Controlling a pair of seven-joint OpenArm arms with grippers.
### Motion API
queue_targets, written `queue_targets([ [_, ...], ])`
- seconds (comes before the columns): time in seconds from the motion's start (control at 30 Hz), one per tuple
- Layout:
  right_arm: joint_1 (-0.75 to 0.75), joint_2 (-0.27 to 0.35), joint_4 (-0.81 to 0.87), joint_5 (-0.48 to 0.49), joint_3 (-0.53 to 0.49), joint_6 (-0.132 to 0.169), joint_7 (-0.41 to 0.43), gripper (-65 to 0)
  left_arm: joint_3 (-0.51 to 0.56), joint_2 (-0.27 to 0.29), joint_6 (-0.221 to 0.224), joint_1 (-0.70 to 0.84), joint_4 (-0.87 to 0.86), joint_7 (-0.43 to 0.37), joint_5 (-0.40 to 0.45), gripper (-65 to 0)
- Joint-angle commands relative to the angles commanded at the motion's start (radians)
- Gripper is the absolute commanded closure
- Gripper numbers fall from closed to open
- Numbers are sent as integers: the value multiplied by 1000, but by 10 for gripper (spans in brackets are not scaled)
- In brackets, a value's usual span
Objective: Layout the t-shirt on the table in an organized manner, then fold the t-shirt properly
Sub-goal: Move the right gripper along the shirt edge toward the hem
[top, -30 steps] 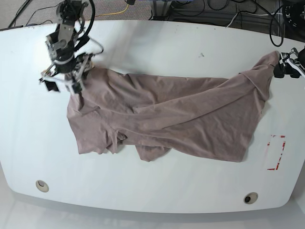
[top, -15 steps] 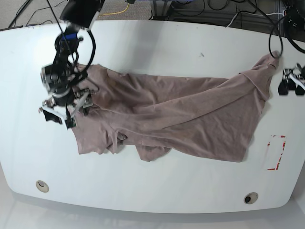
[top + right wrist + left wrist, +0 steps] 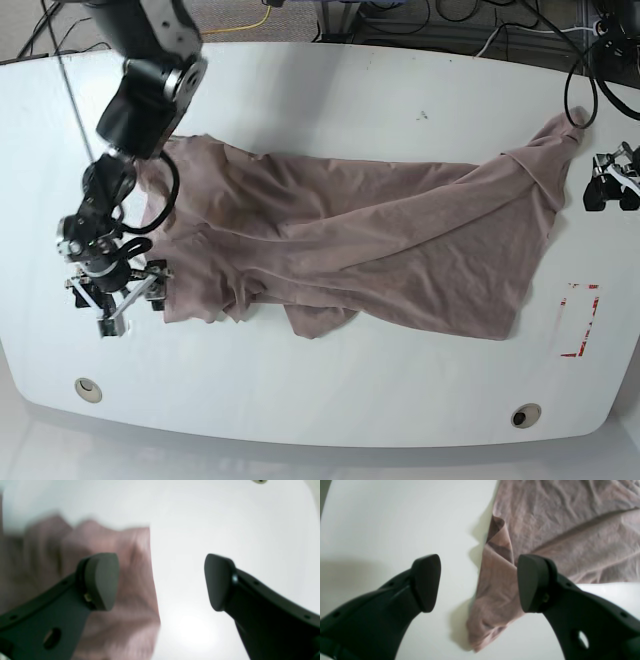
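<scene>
Hands [image 3: 477,583] [image 3: 160,581] wide open, empty

Matt cloth t-shirt [image 3: 400,240] (table [image 3: 330,400] seemingly glossy)

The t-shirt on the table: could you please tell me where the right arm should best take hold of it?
Probably the t-shirt's lower corner nearest the right gripper, approached from above with the open jaws straddling the edge. That edge lies flat and straight against the bare table, with no folds over it.
</scene>
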Motion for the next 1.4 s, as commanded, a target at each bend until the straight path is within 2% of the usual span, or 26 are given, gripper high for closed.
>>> queue_targets([
  [0.17,26,91,-161,138,3,-2,15,-510,2,9,0,0,-2,0,0,-446],
  [0.33,12,124,-196,207,3,0,15,-510,2,26,0,0,0,0,0,-446],
  [0.5,-68,120,-178,244,2,5,15,-510,11,28,0,0,-6,-2,8,-446],
  [0.6,-94,117,-175,262,0,32,14,-510,26,28,0,0,2,-2,34,-446],
  [0.67,-114,114,-175,276,-17,61,2,-510,37,29,0,-2,2,-2,54,-446],
  [0.73,-133,98,-172,292,-23,72,-14,-510,46,29,0,-18,2,-2,63,-446],
  [1.03,-183,64,-170,338,-29,83,-23,-510,54,29,0,-40,2,2,63,-446],
  [1.07,-184,52,-170,339,-34,92,-23,-510,54,29,0,-40,2,2,63,-446],
  [1.4,-183,37,-170,359,-112,93,-23,-510,54,31,0,-41,2,2,63,-446],
])
